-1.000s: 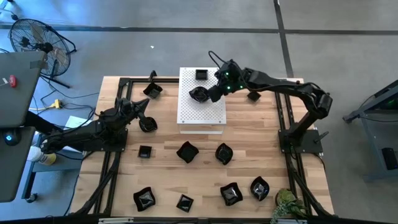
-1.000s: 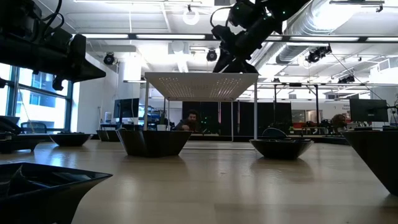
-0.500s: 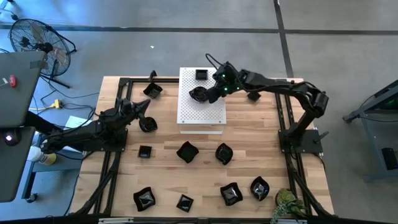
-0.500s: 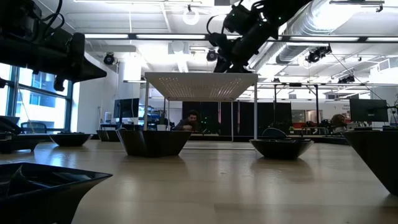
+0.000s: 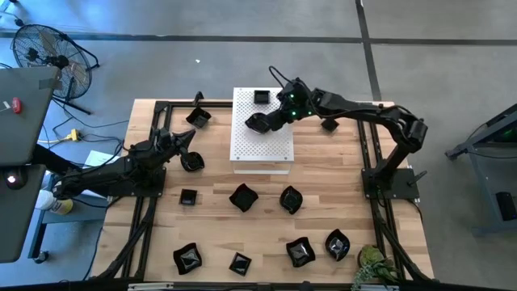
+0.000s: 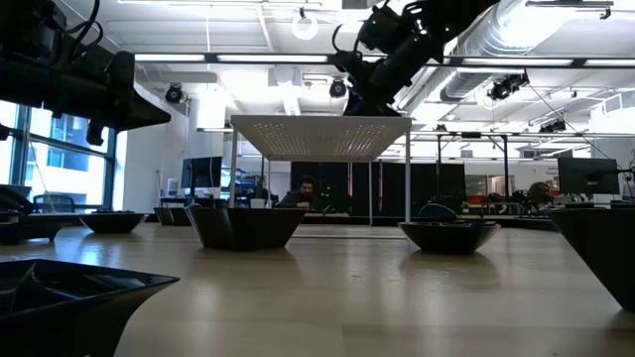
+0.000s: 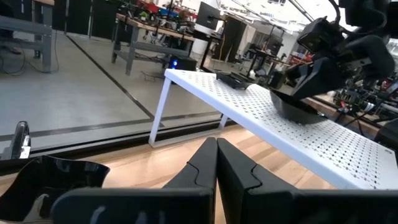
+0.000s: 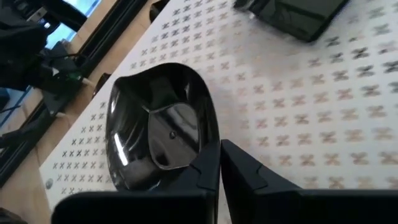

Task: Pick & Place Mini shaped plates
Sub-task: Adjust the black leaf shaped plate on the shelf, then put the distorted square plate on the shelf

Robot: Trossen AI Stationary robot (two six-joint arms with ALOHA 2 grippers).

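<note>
The right gripper (image 5: 268,120) is over the white board (image 5: 262,144), near the board's middle, with its fingers (image 8: 208,171) pressed together on the rim of a black dish (image 5: 257,123). In the right wrist view that dish (image 8: 158,137) lies just ahead of the fingertips, its hollow side facing the camera, above the board's perforated surface (image 8: 298,112); whether it touches the board cannot be told. A second small square dish (image 5: 261,97) sits on the board's far edge, beyond the held one.

The left gripper (image 5: 187,139) waits to the left of the board, well above the wooden table (image 5: 315,218), its fingers (image 7: 208,165) closed and holding nothing, with another black dish (image 5: 192,162) just beside it.

More black dishes lie scattered on the table in front of the board, among them a wavy one (image 5: 243,196) and a rounder one (image 5: 291,199), and others near the front edge.
</note>
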